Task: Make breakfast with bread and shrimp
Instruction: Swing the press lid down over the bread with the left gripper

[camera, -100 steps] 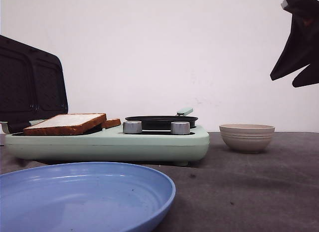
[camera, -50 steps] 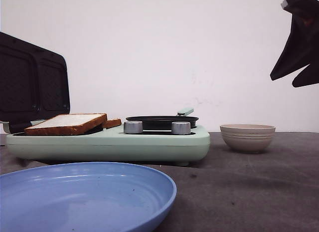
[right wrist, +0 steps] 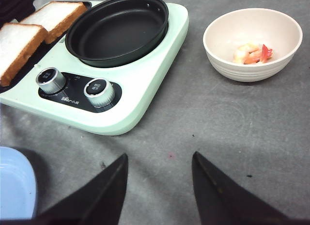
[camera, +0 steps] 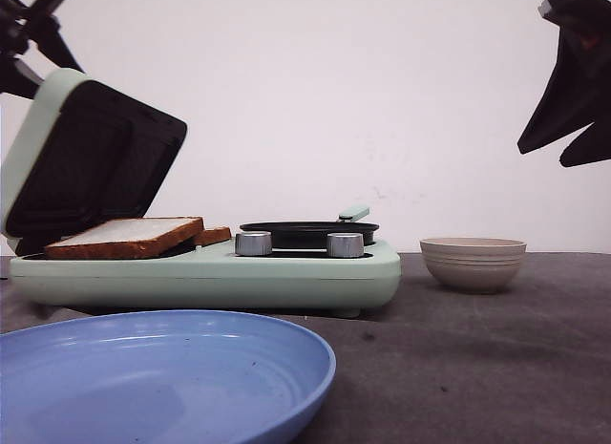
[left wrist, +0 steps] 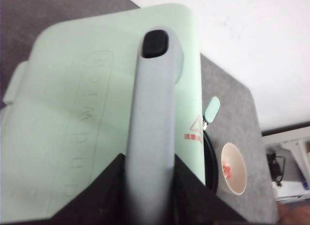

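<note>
While left gripper point(left wrist: 150, 186) clamps pale grey lid handle point(left wrist: 152, 109) between fingers, mint-green hinged lid point(camera: 86, 158) tilts over two square white bread slices point(camera: 129, 236) on grill plate. Right gripper point(right wrist: 157, 186) fingers apart, above grey tabletop point(right wrist: 232, 128), beige bowl point(right wrist: 252, 41) with shrimp point(right wrist: 252, 53) beyond fingertips.

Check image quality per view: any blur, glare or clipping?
Front view: blue plate soft in the foreground, white wall bright and flat. Left wrist view: lid handle and left gripper's fingers blurred. Right wrist view: sharp, even light; bread and shrimp clear.
</note>
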`<action>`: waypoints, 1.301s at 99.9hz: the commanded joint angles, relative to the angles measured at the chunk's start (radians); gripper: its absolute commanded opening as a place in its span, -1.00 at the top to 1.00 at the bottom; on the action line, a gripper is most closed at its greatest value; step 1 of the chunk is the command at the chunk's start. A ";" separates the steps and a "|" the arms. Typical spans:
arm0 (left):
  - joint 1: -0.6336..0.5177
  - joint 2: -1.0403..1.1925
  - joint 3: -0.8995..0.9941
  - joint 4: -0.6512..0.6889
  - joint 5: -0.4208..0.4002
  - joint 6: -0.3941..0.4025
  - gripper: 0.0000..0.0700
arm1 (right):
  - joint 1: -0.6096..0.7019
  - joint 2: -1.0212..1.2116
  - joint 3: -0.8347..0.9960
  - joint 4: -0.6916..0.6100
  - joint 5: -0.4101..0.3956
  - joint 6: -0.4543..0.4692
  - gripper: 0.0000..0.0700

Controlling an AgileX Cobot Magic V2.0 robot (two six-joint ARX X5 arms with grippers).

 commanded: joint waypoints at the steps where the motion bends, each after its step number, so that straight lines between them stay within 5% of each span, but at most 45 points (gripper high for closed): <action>1: -0.020 0.032 0.002 -0.011 -0.043 0.045 0.99 | 0.005 0.003 0.002 0.010 0.002 0.010 0.29; 92: -0.325 0.141 0.002 -0.076 -0.309 0.230 0.99 | 0.005 0.003 0.002 0.009 0.002 0.010 0.29; 130: -0.348 0.183 0.002 -0.084 -0.306 0.236 0.99 | 0.005 0.003 0.002 -0.009 0.002 0.010 0.29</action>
